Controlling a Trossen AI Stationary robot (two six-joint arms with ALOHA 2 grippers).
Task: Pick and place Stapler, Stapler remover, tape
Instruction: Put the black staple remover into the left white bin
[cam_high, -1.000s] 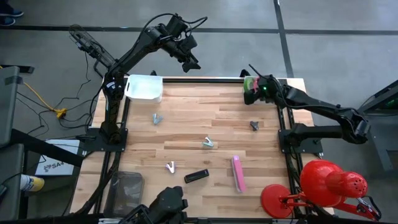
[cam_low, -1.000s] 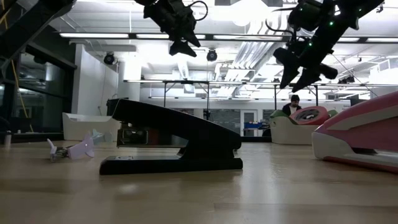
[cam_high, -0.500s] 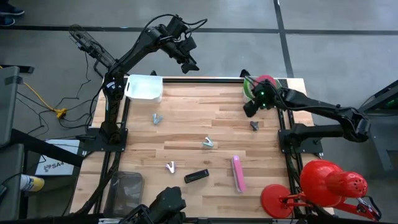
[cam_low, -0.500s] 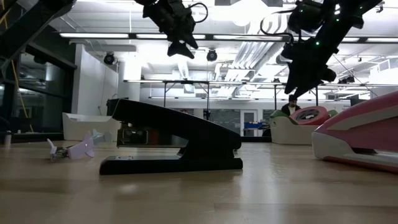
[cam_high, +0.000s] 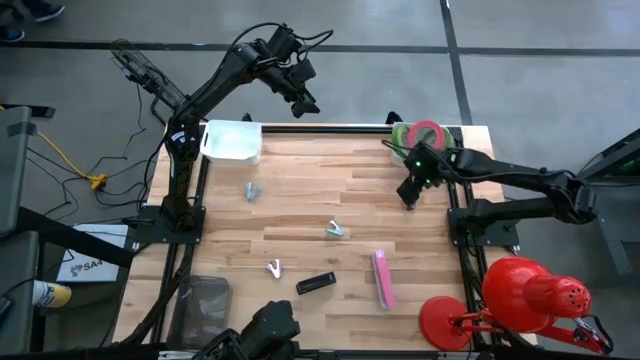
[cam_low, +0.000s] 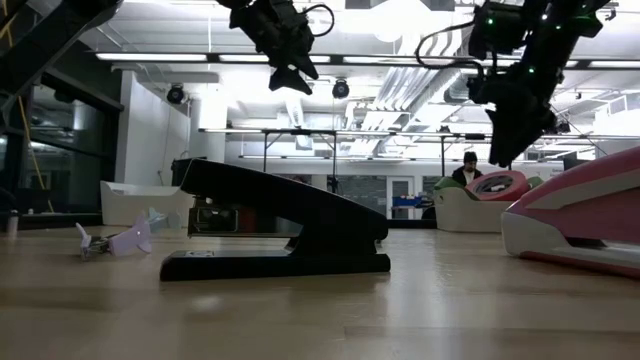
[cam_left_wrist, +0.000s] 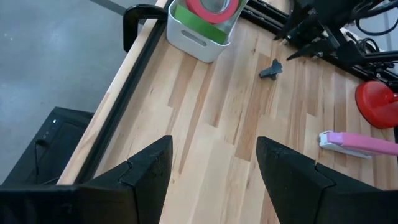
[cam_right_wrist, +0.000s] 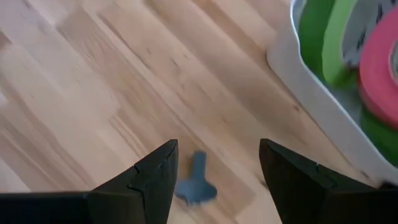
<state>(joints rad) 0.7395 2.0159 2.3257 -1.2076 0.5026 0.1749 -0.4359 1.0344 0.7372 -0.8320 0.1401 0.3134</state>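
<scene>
Your right gripper (cam_high: 408, 194) hangs over the dark staple remover (cam_high: 409, 202) near the right edge, fingers apart, nothing held. Near edge of the wooden table (cam_high: 300, 240): black stapler (cam_high: 316, 284), pink stapler (cam_high: 380, 279), white remover (cam_high: 274, 268). Mid-table: two grey removers (cam_high: 334, 230) (cam_high: 251, 190). Far right: white bin (cam_right_wrist: 298, 93) with green and pink tape rolls (cam_high: 424, 133). Far left: empty-looking white bin (cam_high: 233, 141). Your left gripper (cam_high: 305, 103) waits high past the far edge, fingers apart. Person (cam_low: 468, 168) sits in the room behind.
</scene>
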